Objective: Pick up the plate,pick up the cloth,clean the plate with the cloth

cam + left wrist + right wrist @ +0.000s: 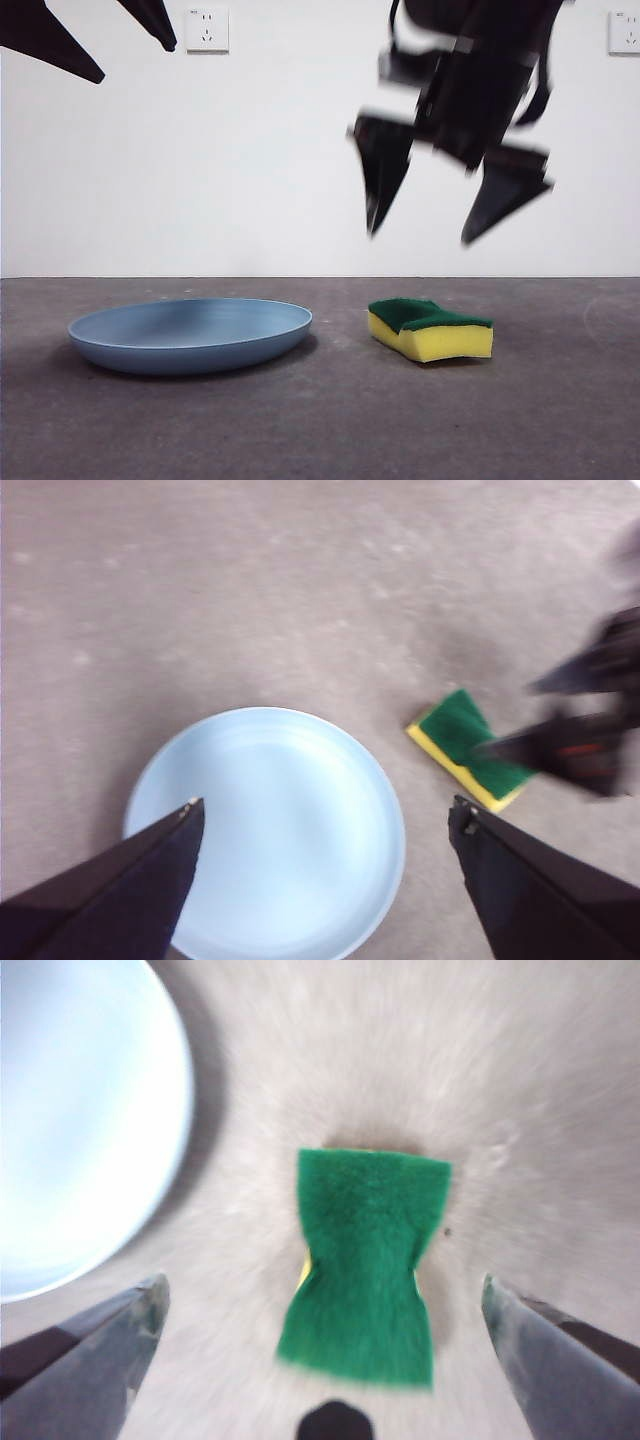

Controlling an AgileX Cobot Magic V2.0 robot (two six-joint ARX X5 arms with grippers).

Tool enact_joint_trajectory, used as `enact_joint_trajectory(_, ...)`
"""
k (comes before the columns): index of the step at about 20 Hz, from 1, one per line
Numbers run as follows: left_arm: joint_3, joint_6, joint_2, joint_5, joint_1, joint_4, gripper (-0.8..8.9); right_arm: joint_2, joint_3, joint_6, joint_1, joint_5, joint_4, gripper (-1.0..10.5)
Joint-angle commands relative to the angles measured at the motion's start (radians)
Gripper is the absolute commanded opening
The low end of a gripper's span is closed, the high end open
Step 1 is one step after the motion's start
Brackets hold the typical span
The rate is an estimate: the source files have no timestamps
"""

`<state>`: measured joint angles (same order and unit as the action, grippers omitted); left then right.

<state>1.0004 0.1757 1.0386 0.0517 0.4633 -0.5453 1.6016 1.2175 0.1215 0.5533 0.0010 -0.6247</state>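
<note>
My right gripper point(420, 235) hangs spread wide above the cloth point(430, 328), green face up, its long axis running between the jaws. My left gripper point(325, 825), also spread, hovers over the plate point(190, 333) beside it.

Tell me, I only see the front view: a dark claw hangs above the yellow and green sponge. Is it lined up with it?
Observer: Yes. In its own wrist view the right gripper has its jaws spread wide, with the cloth between them, untouched.
Operator: Which face of the sponge is up?
Observer: The green scouring face; from above it hides nearly all the yellow.
Operator: And those black tips at my top left?
Observer: That is the left gripper, open, above the near side of the plate.
Operator: Anything on the plate?
Observer: No, from above its inside looks bare.
</note>
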Motion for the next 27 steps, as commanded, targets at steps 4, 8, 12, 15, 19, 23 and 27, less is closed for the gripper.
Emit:
enact_joint_trajectory(4, 0.003, -0.074, 0.001, -0.048, 0.002, -0.018, -0.09, -0.25, -0.001, 0.008, 0.005, -0.001, -0.136, 0.1)
enact_joint_trajectory(8, 0.003, -0.138, -0.007, -0.049, 0.003, -0.039, -0.07, -0.415, -0.002, -0.037, 0.005, 0.009, -0.157, -0.2)
enact_joint_trajectory(12, 0.002, -0.196, -0.087, -0.054, 0.004, -0.058, -0.07, -0.566, -0.047, -0.053, 0.006, 0.022, -0.105, -0.2)
enact_joint_trajectory(15, -0.002, -0.203, -0.179, -0.09, 0.004, -0.051, -0.07, -0.702, -0.163, -0.052, 0.006, 0.084, -0.01, -0.2)
enact_joint_trajectory(19, -0.128, -0.194, -0.314, -0.134, 0.004, 0.056, -0.07, -0.869, -0.368, -0.055, 0.006, 0.159, 0.117, -0.2)
enact_joint_trajectory(23, -0.373, -0.194, -0.472, -0.156, 0.004, 0.24, -0.07, -0.986, -0.542, -0.063, 0.007, 0.163, 0.245, -0.2)
enact_joint_trajectory(27, -0.435, -0.137, -0.531, -0.151, 0.004, 0.252, -0.04, -0.993, -0.561, -0.035, 0.005, 0.164, 0.211, -0.1)
